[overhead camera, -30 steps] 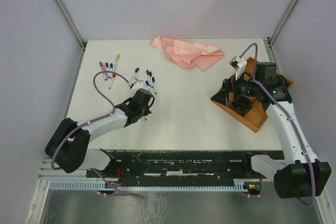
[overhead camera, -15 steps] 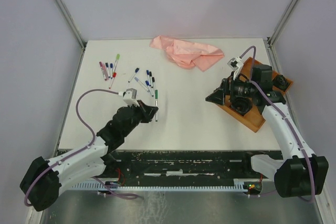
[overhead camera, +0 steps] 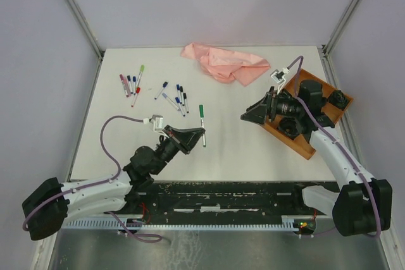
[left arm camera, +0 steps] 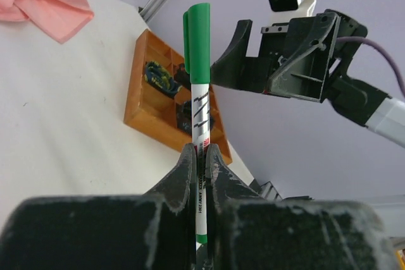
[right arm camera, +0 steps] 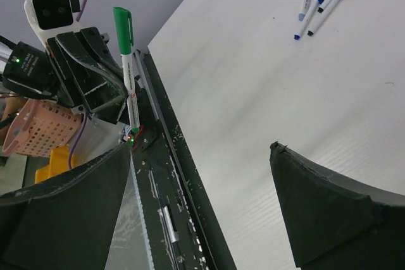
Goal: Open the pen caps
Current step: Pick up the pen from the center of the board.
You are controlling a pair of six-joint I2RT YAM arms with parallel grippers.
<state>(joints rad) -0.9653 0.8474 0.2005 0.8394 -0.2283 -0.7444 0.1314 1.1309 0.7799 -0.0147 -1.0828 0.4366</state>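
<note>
Your left hand [left arm camera: 199,156] is clamped together on the white barrel of one pen [left arm camera: 200,112], holding it lifted off the surface [overhead camera: 240,150] on the near-left side of the wooden tray [overhead camera: 302,146]. The green cap [left arm camera: 197,42] is on the pen and points toward the back of the table. Your right hand [overhead camera: 250,116] hangs at the tray's left edge with its fingers fully apart, aimed at the cap but not touching it. The remaining pens [overhead camera: 174,96] lie capped on the surface, farther from the tray than the held pen.

Hazards to expect:

1. Barrel slip. The grip sits well down the barrel, away from the cap. A firm pull on the cap is likely to drag the pen through the closed fingers or tilt it.
2. Wrong contact. If the right hand closes below the cap line, it pinches the barrel and nothing separates.
3. Off-axis pull. A pull that does not follow the pen's length can jam the cap or bend the barrel.
4. Hand collision. The two hands are near each other; an overshoot on approach brings the fingers together.
5. Lost cap. A cap released over the tray edge may drop among its compartments.
</note>
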